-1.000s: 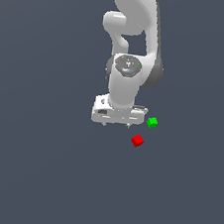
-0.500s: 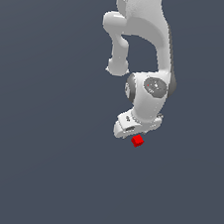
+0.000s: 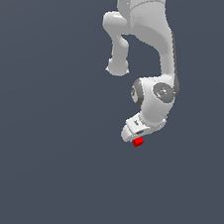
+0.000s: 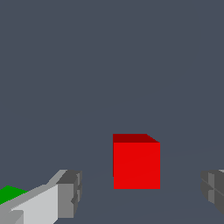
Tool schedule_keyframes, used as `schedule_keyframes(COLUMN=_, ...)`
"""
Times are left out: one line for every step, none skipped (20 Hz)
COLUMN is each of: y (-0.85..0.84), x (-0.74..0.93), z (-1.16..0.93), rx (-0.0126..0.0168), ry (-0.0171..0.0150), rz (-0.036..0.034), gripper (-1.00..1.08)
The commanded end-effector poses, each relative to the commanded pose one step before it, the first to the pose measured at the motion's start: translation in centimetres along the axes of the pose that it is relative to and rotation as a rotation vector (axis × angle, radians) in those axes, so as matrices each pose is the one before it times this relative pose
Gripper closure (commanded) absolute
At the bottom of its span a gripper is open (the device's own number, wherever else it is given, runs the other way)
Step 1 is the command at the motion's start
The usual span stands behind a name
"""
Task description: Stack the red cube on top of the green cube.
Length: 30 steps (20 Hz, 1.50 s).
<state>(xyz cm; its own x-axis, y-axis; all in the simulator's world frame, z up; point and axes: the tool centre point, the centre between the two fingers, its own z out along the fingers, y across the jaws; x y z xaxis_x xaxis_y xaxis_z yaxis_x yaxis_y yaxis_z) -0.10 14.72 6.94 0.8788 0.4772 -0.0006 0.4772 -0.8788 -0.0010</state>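
Observation:
The red cube (image 3: 138, 143) lies on the dark grey floor, just under the white hand of my gripper (image 3: 135, 136). In the wrist view the red cube (image 4: 136, 164) sits between the two grey fingertips (image 4: 70, 192), with gaps on both sides, so they do not touch it. My gripper (image 4: 142, 188) is open and empty. A corner of the green cube (image 4: 8, 193) shows in the wrist view, off to the side beyond one finger and partly hidden by it. In the exterior view the green cube is hidden behind the arm.
The plain dark grey floor (image 3: 37, 164) spreads all around. The arm's white links (image 3: 145, 28) rise above the hand in the exterior view. No other objects show.
The hand has swung toward the exterior view's right and down until it is over the red cube. The green cube, visible one second ago, is now covered by the arm.

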Motion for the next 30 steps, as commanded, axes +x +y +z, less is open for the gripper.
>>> schedule_keyframes(y=0.003, x=0.0, z=-0.002, rx=-0.00006, ry=0.00003, rz=0.00001, gripper=-0.92)
schedule_keyframes(y=0.0, x=-0.001, z=0.038, rx=0.0, ry=0.0, rz=0.0, gripper=-0.92)
schedule_keyframes(y=0.0, x=-0.002, z=0.114, rx=0.0, ry=0.0, rz=0.0, gripper=-0.92)
schedule_keyframes(y=0.0, x=-0.004, z=0.19, rx=0.0, ry=0.0, rz=0.0, gripper=-0.92)
schedule_keyframes(y=0.0, x=-0.006, z=0.265, rx=0.0, ry=0.0, rz=0.0, gripper=-0.92)
schedule_keyframes(y=0.0, x=-0.009, z=0.34, rx=0.0, ry=0.0, rz=0.0, gripper=-0.92)
schedule_keyframes(y=-0.001, x=-0.012, z=0.413, rx=0.0, ry=0.0, rz=0.0, gripper=-0.92)
schedule_keyframes(y=0.028, x=-0.025, z=0.469, rx=-0.00043, ry=0.00015, rz=0.00052, gripper=-0.92)
schedule_keyframes(y=-0.002, x=-0.02, z=0.556, rx=0.0, ry=0.0, rz=0.0, gripper=-0.92)
schedule_keyframes(y=-0.002, x=-0.021, z=0.597, rx=0.0, ry=0.0, rz=0.0, gripper=-0.92)
schedule_keyframes(y=-0.001, x=-0.016, z=0.527, rx=0.0, ry=0.0, rz=0.0, gripper=-0.92)
schedule_keyframes(y=0.03, x=-0.018, z=0.428, rx=-0.00042, ry=0.00016, rz=0.00052, gripper=-0.92)
schedule_keyframes(y=0.001, x=0.001, z=0.363, rx=0.0, ry=0.0, rz=0.0, gripper=-0.92)
schedule_keyframes(y=0.002, x=0.012, z=0.282, rx=0.0, ry=0.0, rz=0.0, gripper=-0.92)
schedule_keyframes(y=0.041, x=0.013, z=0.187, rx=-0.00022, ry=0.00017, rz=0.00063, gripper=-0.92)
schedule_keyframes(y=0.004, x=0.033, z=0.123, rx=0.0, ry=0.0, rz=0.0, gripper=-0.92)
schedule_keyframes(y=0.004, x=0.036, z=0.053, rx=0.0, ry=0.0, rz=0.0, gripper=-0.92)
schedule_keyframes(y=0.002, x=0.016, z=0.009, rx=0.0, ry=0.0, rz=0.0, gripper=-0.92)
schedule_keyframes(y=0.0, x=0.0, z=0.0, rx=0.0, ry=0.0, rz=0.0, gripper=1.08)
schedule_keyframes(y=0.0, x=0.0, z=0.0, rx=0.0, ry=0.0, rz=0.0, gripper=1.08)
schedule_keyframes(y=0.0, x=0.0, z=0.0, rx=0.0, ry=0.0, rz=0.0, gripper=1.08)
schedule_keyframes(y=0.0, x=0.0, z=0.0, rx=0.0, ry=0.0, rz=0.0, gripper=1.08)
schedule_keyframes(y=0.0, x=0.0, z=0.0, rx=0.0, ry=0.0, rz=0.0, gripper=1.08)
schedule_keyframes(y=0.0, x=0.0, z=0.0, rx=0.0, ry=0.0, rz=0.0, gripper=1.08)
schedule_keyframes(y=0.0, x=0.0, z=0.0, rx=0.0, ry=0.0, rz=0.0, gripper=1.08)
schedule_keyframes(y=0.0, x=0.0, z=0.0, rx=0.0, ry=0.0, rz=0.0, gripper=1.08)
schedule_keyframes(y=0.0, x=0.0, z=0.0, rx=0.0, ry=0.0, rz=0.0, gripper=1.08)
schedule_keyframes(y=0.0, x=0.0, z=0.0, rx=0.0, ry=0.0, rz=0.0, gripper=1.08)
schedule_keyframes(y=0.0, x=0.006, z=-0.005, rx=0.0, ry=0.0, rz=0.0, gripper=1.08)
schedule_keyframes(y=0.0, x=-0.002, z=-0.029, rx=0.0, ry=0.0, rz=0.0, gripper=1.08)
